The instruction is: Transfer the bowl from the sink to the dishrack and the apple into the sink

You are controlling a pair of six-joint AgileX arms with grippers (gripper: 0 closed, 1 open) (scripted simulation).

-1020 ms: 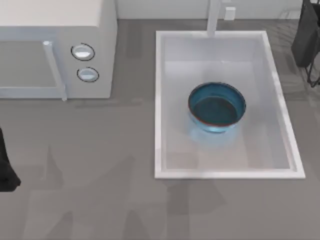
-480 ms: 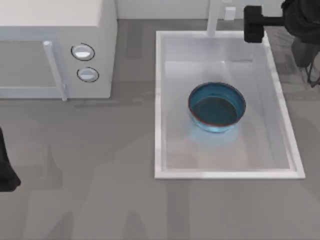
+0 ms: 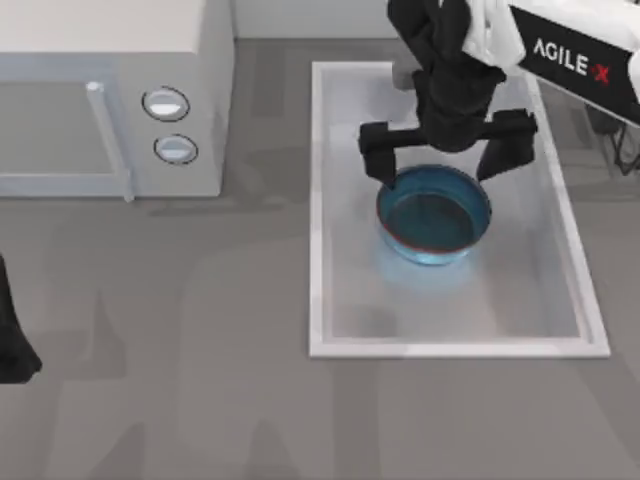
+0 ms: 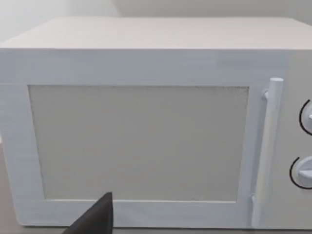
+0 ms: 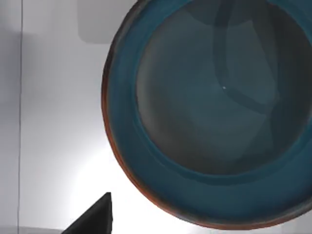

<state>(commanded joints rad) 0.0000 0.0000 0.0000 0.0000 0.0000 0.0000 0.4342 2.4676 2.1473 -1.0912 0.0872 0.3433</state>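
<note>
Bowl [image 3: 433, 214], round and deep blue with a reddish-brown rim line, sits mid-basin in the white rectangular sink [image 3: 318, 210]. The right gripper [image 3: 445, 162] has just swung in above its far rim, jaws spread wide, so I judge pickup is near. The left arm [image 3: 12, 340] is parked at the surface's left edge.

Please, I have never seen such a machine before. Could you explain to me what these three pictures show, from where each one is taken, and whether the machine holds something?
This is a simulated robot with two arms at a table. The top view looks down at a slant. The right hand hangs open over the far rim of a blue bowl lying in a white sink; it holds nothing. The left arm is parked at the table's left edge. A white microwave stands at the far left. The left wrist camera faces the microwave door. The right wrist camera looks down into the bowl.
</note>
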